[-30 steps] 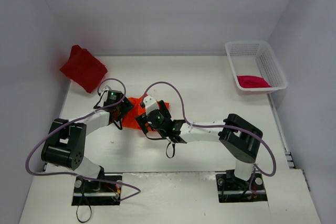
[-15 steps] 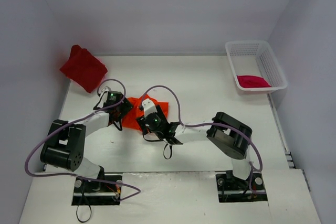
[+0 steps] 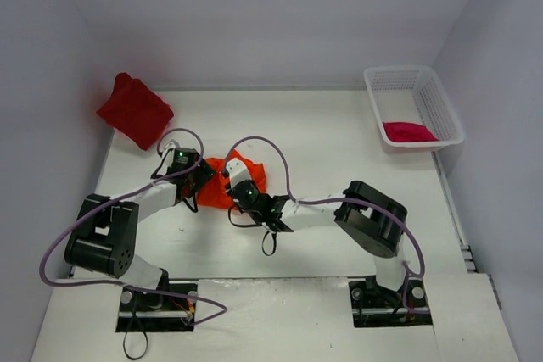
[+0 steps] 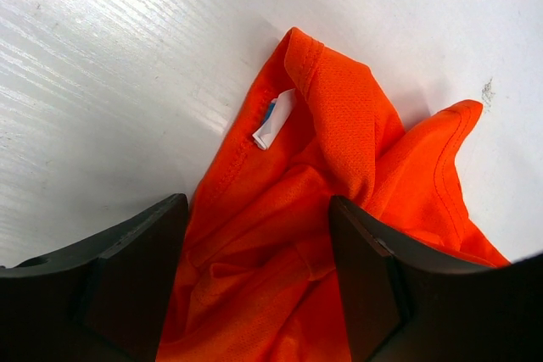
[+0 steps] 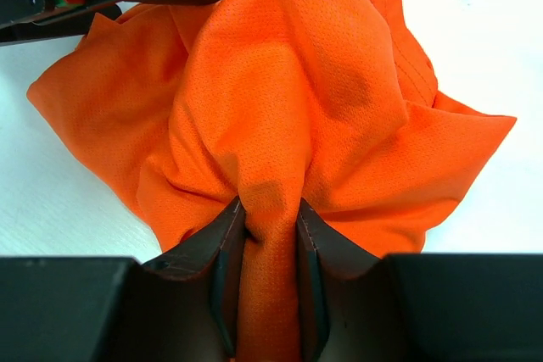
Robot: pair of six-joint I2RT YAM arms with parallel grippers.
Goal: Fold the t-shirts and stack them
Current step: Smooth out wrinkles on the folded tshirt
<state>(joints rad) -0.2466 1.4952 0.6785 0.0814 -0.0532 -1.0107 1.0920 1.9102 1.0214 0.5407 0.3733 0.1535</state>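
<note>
An orange t-shirt (image 3: 214, 194) lies bunched on the white surface (image 3: 339, 142), left of centre and between the two arms. The right pincer (image 5: 270, 218) pinches a raised fold of its cloth, its fingers pressed close on either side of the ridge, and the fabric fans out from the grip. The left pincer (image 4: 254, 214) stands spread over the shirt's left part, with loose cloth lying between its dark fingers and the collar's white label (image 4: 270, 129) just ahead of them. A dark red t-shirt (image 3: 134, 110) sits folded at the far left corner, well apart from the arms. A crimson-pink t-shirt (image 3: 409, 131) rests inside the white mesh basket (image 3: 441, 108) at the far right.
</note>
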